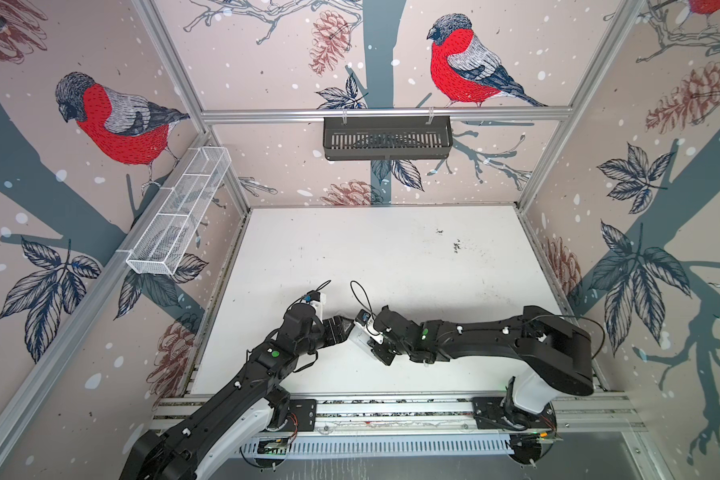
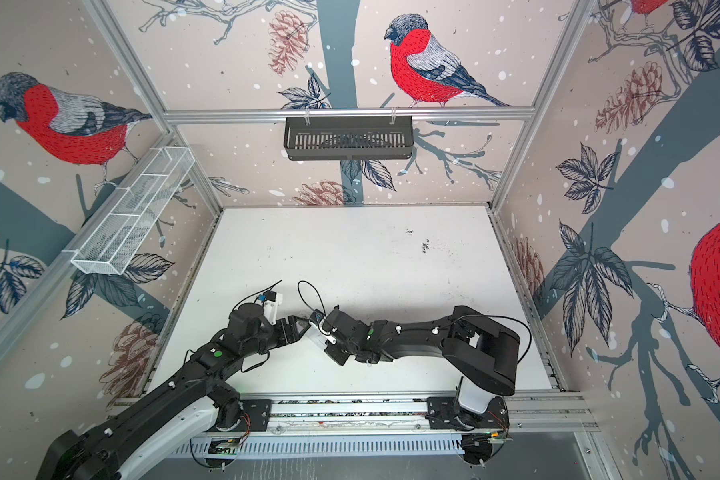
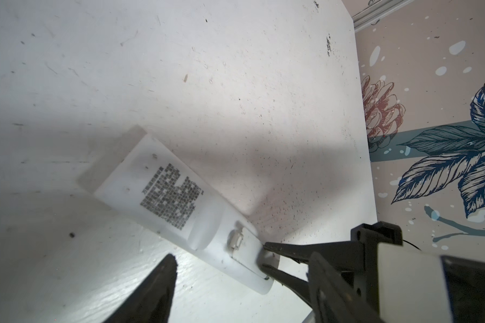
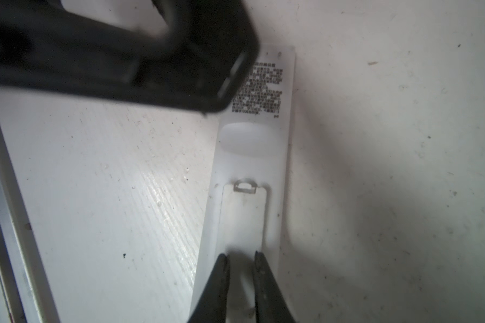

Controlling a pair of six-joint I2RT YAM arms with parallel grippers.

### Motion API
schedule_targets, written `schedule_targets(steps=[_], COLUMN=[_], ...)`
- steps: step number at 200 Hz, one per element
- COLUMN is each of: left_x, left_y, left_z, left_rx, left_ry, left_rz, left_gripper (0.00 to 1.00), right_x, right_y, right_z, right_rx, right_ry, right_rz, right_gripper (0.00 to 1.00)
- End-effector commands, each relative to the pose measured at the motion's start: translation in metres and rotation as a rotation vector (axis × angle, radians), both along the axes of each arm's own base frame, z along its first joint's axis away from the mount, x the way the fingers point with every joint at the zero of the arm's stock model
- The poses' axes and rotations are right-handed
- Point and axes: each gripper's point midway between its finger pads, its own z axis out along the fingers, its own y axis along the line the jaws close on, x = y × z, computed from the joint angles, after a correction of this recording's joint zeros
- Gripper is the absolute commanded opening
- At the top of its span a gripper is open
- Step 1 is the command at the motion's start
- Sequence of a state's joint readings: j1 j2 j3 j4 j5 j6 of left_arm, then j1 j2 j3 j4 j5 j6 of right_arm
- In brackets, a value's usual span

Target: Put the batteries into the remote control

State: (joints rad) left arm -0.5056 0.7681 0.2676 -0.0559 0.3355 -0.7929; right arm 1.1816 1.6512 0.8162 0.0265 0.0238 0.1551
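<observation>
The remote control (image 4: 252, 156) lies back up on the white table, showing printed text, an oval dent and a closed battery cover (image 4: 244, 215) with a small latch. My right gripper (image 4: 242, 258) is closed to a narrow gap on the cover end of the remote. In both top views the remote (image 1: 360, 344) (image 2: 319, 341) is a white patch under my right wrist. My left gripper (image 1: 345, 326) stands open just left of the remote, holding nothing. Both of its fingertips (image 3: 167, 265) show in the left wrist view, beside the remote (image 3: 163, 181). The batteries are out of view.
A black slotted basket (image 1: 387, 139) hangs on the back rail. A white mesh basket (image 1: 179, 212) is fixed to the left wall. The white table (image 1: 391, 257) stretches behind both arms. The arms' metal base rail (image 1: 391, 409) runs along the front edge.
</observation>
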Motion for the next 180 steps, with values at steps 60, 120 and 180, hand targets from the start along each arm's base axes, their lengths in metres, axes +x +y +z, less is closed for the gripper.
schedule_targets(steps=[60, 120, 180], left_x=[0.004, 0.003, 0.003], left_y=[-0.025, -0.041, -0.056], left_z=[0.012, 0.003, -0.006], left_rx=[-0.103, -0.094, -0.089], left_ry=[-0.081, -0.073, -0.048], left_rz=[-0.101, -0.161, -0.212], left_gripper=[0.39, 0.31, 0.3], right_x=[-0.003, 0.023, 0.034], right_y=[-0.012, -0.039, -0.073], right_z=[0.028, 0.077, 0.093], right_rx=[0.058, 0.188, 0.247], right_ry=[0.015, -0.037, -0.058], right_rz=[-0.021, -0.16, -0.259], right_gripper=[0.22, 0.27, 0.3])
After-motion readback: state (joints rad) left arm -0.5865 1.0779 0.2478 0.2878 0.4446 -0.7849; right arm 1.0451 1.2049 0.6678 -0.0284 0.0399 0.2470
